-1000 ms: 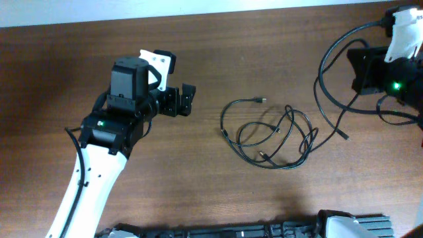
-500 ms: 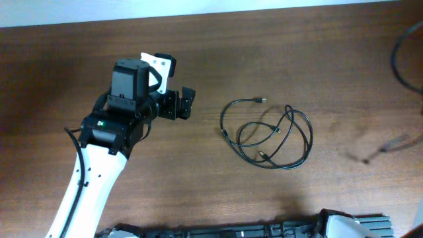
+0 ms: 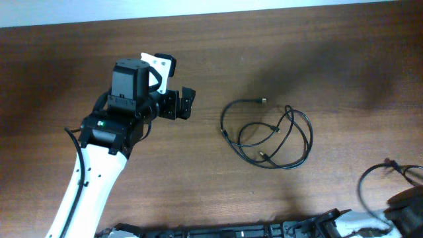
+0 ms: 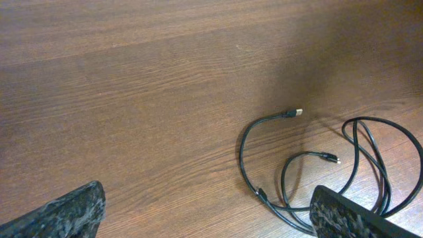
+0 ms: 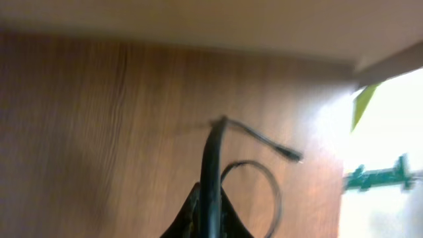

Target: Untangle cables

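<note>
The cables (image 3: 259,100) lie as thin black loops on the wooden table, right of centre. In the left wrist view they (image 4: 240,155) sit ahead and to the right, partly behind the right fingertip (image 4: 350,215). My left gripper (image 3: 180,102) is open and empty, a short way left of the loops, jaws wide apart (image 4: 218,215). My right gripper (image 5: 211,215) is shut on a black cable (image 5: 213,152) that runs up from the jaws to a plug end; the view is blurred. That cable (image 3: 363,185) loops at the overhead view's bottom right corner, apart from the pile.
The table's far edge meets a light wall along the top of the overhead view. The right arm (image 3: 406,205) sits at the front right corner. Dark robot base parts (image 3: 231,231) run along the front edge.
The right arm has swung from the far right back corner to the front right corner, carrying a black cable away from the pile. The left arm and remaining loops have not moved.
</note>
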Robot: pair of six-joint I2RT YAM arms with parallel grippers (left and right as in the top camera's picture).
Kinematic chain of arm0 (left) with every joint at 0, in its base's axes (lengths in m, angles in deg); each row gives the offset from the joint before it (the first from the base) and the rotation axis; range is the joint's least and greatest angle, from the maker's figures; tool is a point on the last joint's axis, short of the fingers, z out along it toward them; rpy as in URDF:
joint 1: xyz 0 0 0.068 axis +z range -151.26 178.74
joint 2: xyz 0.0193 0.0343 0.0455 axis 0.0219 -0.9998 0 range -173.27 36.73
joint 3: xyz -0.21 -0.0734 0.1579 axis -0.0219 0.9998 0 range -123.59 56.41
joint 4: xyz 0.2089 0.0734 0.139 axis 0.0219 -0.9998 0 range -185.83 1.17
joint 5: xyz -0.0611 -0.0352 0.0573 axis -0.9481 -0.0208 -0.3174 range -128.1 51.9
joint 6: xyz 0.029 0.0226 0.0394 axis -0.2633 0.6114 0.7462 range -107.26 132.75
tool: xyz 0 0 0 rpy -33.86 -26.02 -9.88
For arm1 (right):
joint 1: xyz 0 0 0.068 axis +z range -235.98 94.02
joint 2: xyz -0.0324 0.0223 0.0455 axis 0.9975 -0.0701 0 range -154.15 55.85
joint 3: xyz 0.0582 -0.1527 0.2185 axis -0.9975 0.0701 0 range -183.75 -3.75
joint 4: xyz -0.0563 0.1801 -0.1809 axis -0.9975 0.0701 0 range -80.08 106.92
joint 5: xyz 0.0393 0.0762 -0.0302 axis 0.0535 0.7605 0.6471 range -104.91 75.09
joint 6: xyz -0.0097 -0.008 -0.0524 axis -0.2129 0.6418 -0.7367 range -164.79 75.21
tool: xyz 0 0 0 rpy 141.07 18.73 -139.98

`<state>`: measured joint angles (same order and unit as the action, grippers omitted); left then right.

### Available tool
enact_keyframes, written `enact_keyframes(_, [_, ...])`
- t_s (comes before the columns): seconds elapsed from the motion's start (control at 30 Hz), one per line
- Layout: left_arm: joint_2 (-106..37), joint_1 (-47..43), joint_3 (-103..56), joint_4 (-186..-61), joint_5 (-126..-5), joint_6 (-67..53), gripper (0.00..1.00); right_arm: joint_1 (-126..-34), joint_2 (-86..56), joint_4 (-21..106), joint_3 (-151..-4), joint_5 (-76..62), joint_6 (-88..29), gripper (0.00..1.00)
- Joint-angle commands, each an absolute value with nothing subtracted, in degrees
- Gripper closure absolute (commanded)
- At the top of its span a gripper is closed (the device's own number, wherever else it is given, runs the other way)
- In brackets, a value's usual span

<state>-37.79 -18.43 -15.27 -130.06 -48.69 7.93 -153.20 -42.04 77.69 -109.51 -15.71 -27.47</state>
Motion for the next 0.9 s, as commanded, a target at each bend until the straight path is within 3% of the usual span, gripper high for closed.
enact_keyframes(0.0, [-37.42,-18.23,-15.69,-130.08,-49.28,8.03,0.01,-155.32,-47.98,79.94,-109.81,-6.9,-25.61,0.96])
enact_keyframes(0.13, [-37.42,-18.23,-15.69,-130.08,-49.28,8.03,0.01,-155.26,-56.29,84.18,-109.79,-6.2,-25.61,0.96])
enact_keyframes(0.17, [-37.42,-18.23,-15.69,-130.08,-49.28,8.03,0.01,-154.99,-57.73,85.14,-109.79,-6.03,-25.63,0.61])
enact_keyframes(0.2, [-37.42,-18.23,-15.69,-130.08,-49.28,8.03,0.01,-154.73,-58.74,85.78,-109.79,-6.05,-25.65,0.37])
enact_keyframes(0.23, [-37.42,-18.23,-15.69,-130.08,-49.28,8.03,0.01,-154.45,-59.68,86.54,-109.77,-6.03,-25.68,0.18])
enact_keyframes(0.27, [-37.42,-18.23,-15.69,-130.08,-49.28,8.03,0.01,-154.23,-60.05,87.11,-109.77,-6.03,-25.83,0.05])
enact_keyframes(0.47, [-37.42,-18.23,-15.69,-130.08,-49.28,8.03,0.01,-152.44,-60.03,88.55,-109.68,4.33,-37.35,0.01])
enact_keyframes(0.63, [-37.42,-18.23,-15.69,-130.08,-49.28,8.03,0.01,-152.44,-58.52,90.63,-109.75,2.76,-31.36,0.01])
enact_keyframes(0.87, [-37.42,-18.23,-15.69,-130.08,-49.28,8.03,0.01,-152.37,-46.04,83.11,-109.86,-12.21,-25.61,0.0])
